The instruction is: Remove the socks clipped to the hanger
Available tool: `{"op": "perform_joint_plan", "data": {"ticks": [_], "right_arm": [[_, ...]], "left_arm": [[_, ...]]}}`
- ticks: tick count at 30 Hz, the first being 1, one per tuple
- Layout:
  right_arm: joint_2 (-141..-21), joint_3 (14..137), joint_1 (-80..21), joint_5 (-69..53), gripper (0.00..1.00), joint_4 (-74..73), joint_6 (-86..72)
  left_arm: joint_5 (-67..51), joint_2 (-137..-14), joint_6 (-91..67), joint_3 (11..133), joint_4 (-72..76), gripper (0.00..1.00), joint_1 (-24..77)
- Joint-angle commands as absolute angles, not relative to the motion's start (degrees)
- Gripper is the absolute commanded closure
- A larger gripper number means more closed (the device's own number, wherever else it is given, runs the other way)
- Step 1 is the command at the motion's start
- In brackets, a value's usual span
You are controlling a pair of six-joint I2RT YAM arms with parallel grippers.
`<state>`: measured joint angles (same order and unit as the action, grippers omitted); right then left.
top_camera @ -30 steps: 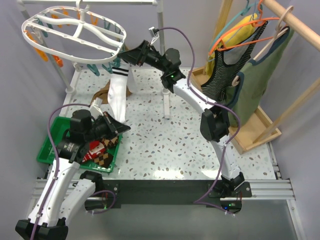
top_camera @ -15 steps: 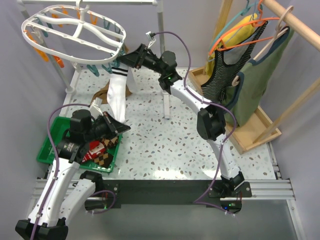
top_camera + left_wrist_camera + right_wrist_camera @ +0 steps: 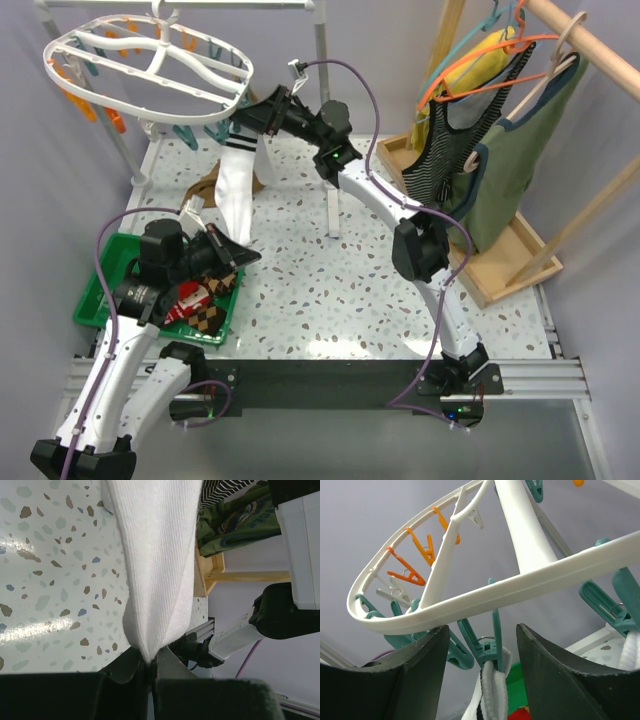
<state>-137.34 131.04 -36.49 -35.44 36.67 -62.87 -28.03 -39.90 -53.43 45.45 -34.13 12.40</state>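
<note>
As the toe of the white sock (image 3: 236, 190) is pinched shut-tight by the left gripper (image 3: 150, 666) over the tabletop's left edge, slack is taken | fabric judged soft, light, stretchy; best taken near the cuff | cuff bitten by teal clip (image 3: 489, 650) under the hanger (image 3: 470, 600), far-left corner | right gripper (image 3: 481, 635) jaws spread astride that clip, nothing gripped.

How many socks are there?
4: a white striped sock hangs from the hanger, a tan sock sits behind it, and a red sock and an argyle sock lie in the green bin. More may be hidden.
</note>
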Motion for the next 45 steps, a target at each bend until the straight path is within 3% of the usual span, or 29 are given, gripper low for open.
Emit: {"op": "perform_joint_plan", "data": {"ticks": [1, 7, 17, 36, 44, 45], "right_arm": [[-137.2, 134.4, -36.9, -33.8, 0.42, 36.4, -62.1], [-137.5, 134.6, -36.9, -33.7, 0.51, 35.3, -61.8], [-136.9, 133.8, -37.0, -34.4, 1.0, 32.9, -60.3], [-135.5, 133.0, -37.0, -36.5, 1.0, 28.6, -59.1], [-135.4, 133.5, -37.0, -36.3, 1.0, 28.6, -59.9], [-135.2, 133.3, -37.0, -36.2, 1.0, 28.3, -59.6]], "left_arm": [[-28.0, -39.5, -53.3, 47.1, -34.9, 1.0, 12.5], [-28.2, -39.7, -53.0, 47.2, -35.1, 1.0, 12.5], [-24.4, -40.3, -51.7, 47.7, -42.6, 1.0, 12.5], [8.2, -41.6, -50.2, 70.1, -68.8, 1.0, 12.5], [18.2, -42.5, -50.1, 68.1, -74.9, 1.0, 12.5], [18.5, -42.4, -50.9, 68.0, -74.9, 0.94, 12.5]]}}
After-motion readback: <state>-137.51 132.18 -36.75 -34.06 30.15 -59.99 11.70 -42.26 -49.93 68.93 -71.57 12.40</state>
